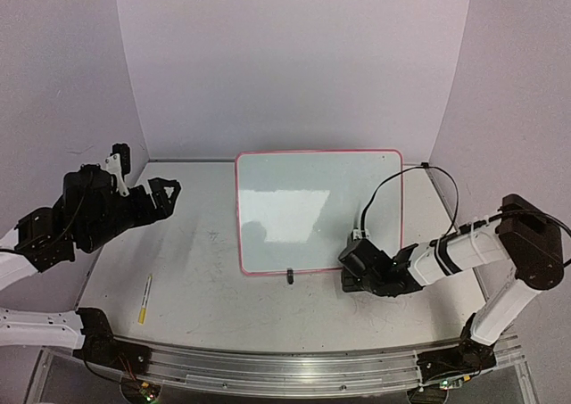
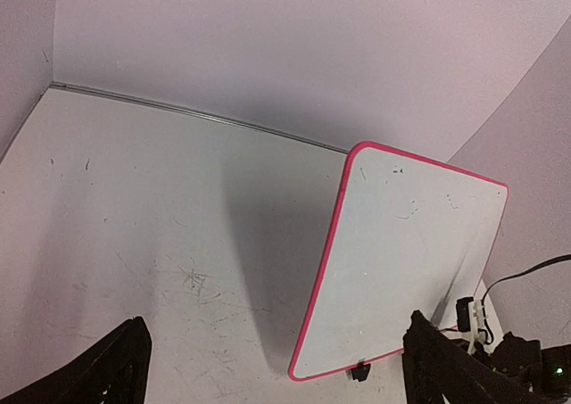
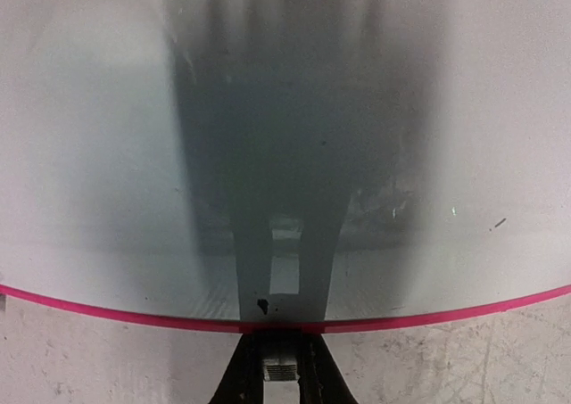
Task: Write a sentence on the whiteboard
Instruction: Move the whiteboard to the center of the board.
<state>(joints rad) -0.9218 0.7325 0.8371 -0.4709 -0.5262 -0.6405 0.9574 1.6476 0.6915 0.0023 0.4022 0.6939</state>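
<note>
Whiteboard [image 1: 318, 210] propped at a tilt mid-table [image 1: 210, 270], lower rim pinched between closed fingers of right gripper [image 1: 351, 273]. Black clip foot [image 1: 289, 276] just left of that claw. Left gripper [image 1: 168, 192] raised, jaws wide apart, holding nothing, board well to its right. Yellow marker [image 1: 144, 299] flat on table, in front of and below left claw.

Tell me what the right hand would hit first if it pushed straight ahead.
The whiteboard: its pink near rim sits right at the tips of the right hand, seemingly in contact, though depth is hard to judge.
</note>
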